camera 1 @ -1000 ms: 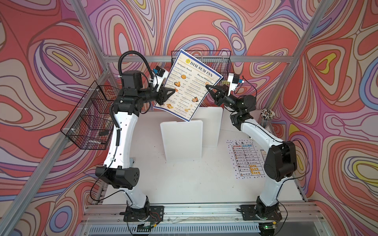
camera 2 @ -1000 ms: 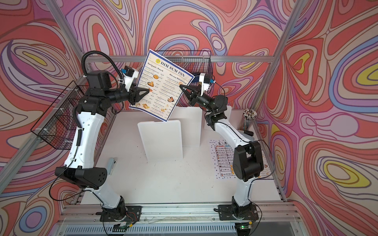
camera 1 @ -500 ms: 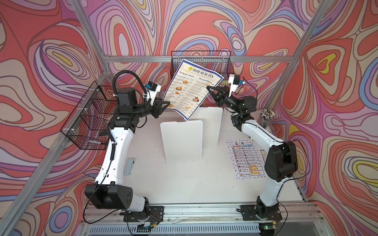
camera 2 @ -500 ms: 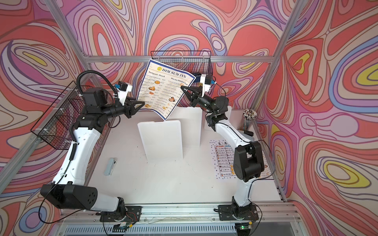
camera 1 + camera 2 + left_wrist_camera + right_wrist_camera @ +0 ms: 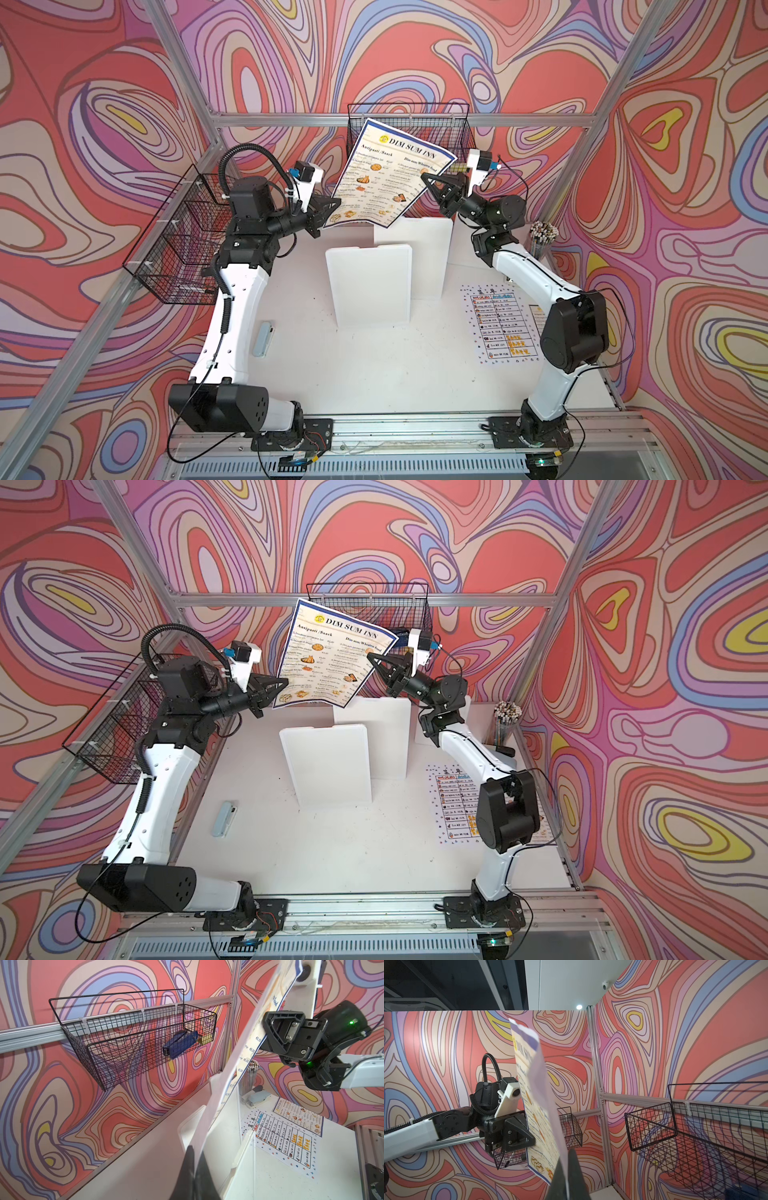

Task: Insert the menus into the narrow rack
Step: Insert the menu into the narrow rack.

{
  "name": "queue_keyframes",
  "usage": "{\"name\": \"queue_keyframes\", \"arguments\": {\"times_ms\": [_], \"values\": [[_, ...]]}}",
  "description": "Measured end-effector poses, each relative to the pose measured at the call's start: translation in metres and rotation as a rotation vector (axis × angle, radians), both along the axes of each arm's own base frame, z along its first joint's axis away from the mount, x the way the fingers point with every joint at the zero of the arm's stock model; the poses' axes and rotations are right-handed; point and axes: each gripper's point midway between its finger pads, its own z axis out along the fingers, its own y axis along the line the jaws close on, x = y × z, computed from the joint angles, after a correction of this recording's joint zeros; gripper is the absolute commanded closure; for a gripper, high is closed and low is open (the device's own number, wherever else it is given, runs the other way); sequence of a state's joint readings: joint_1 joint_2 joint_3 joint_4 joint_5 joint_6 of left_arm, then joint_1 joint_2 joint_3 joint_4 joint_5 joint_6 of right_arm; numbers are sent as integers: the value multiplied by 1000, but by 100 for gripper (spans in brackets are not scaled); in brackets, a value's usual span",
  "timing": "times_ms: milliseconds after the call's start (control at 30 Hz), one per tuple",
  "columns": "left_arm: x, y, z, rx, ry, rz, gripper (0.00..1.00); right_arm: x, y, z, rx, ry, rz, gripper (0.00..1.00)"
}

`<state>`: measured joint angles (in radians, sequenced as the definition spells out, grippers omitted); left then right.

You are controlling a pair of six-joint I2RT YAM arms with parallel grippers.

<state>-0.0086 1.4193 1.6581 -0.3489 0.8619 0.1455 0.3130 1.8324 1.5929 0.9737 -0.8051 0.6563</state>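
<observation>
None racked yet. Big menu [image 5: 386, 183] hangs tilted above rack [image 5: 370, 286], left gripper [image 5: 332, 208] and right gripper [image 5: 426, 178] both clamped on its edges. White menu [image 5: 498, 328] and small menu [image 5: 299, 1118] lie flat beside rack.

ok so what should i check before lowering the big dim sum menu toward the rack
1. Left tool shut on the big menu's lower corner: ok.
2. Right tool shut on its opposite edge: ok.
3. Sheet flat between the tools: not ok, it bows and hangs tilted.
4. Lower edge lined up with a slot in the white rack: cannot tell.
5. White menu and smaller menu lying on the table beside the rack, out of the path: ok.
</observation>
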Motion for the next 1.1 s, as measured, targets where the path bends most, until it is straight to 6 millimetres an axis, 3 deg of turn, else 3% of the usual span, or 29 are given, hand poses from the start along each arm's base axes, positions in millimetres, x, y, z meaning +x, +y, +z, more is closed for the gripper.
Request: {"name": "queue_keyframes", "arguments": {"times_ms": [167, 267, 433, 633, 1100], "values": [[5, 4, 4, -3, 6, 35, 100, 6, 1, -5, -5, 51, -1, 100], [10, 6, 17, -3, -3, 52, 100, 10, 0, -6, -7, 103, -15, 100], [13, 5, 28, -1, 6, 57, 100, -1, -3, 10, 1, 135, -25, 100], [14, 5, 23, 0, 31, 56, 100, -17, 0, 20, 0, 110, -20, 100], [23, 12, 15, 17, 72, 112, 100, 6, 4, -3, -13, 208, -54, 100]]}}
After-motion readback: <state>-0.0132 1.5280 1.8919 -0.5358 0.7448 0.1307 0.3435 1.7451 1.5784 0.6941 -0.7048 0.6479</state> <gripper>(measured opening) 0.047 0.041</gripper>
